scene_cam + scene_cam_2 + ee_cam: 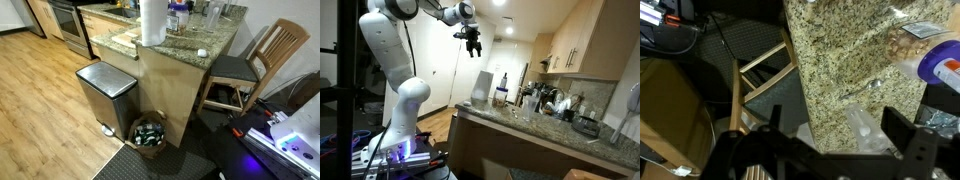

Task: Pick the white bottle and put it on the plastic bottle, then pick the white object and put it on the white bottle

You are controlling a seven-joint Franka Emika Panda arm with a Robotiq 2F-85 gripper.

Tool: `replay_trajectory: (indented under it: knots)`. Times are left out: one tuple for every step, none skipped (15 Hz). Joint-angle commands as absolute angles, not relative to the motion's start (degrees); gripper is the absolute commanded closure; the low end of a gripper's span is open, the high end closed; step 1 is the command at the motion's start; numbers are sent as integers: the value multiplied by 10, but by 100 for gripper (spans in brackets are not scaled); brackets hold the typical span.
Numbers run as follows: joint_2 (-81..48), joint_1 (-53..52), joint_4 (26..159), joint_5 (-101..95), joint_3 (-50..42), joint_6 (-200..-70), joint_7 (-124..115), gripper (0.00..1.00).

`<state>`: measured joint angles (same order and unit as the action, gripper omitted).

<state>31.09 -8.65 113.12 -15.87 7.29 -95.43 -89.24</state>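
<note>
The gripper [474, 52] was held high above the granite counter [175, 45], jaws spread wide, nothing grasped. The small white object [201, 52] was seen lying near the counter's front edge. Bottles [177, 14] were clustered farther back, beside the paper towel roll [152, 22].

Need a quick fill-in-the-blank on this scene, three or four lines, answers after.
The hand hangs high ___ the counter. Its jaws stand ___, holding nothing. The steel bin stands on the ___. The chair beside the counter is made of ___.
Missing: above; open; floor; wood.
</note>
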Motion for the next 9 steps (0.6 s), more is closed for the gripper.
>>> replay_trajectory:
  knots:
    - [311, -55, 1126, -145, 100, -956, -881, 0]
    - [287, -40, 1108, -144, 97, -963, -908, 0]
    - [274, -39, 1099, -120, 74, -942, -888, 0]
    - [261, -29, 1106, -103, 56, -941, -879, 0]
    - [252, -25, 1116, -82, 43, -949, -863, 0]
    - [242, -21, 1129, -55, 27, -968, -844, 0]
    - [228, -15, 1135, -29, 15, -973, -826, 0]
    - [212, -11, 1138, -3, 4, -971, -807, 0]
    - [201, -9, 1149, 25, -3, -975, -788, 0]
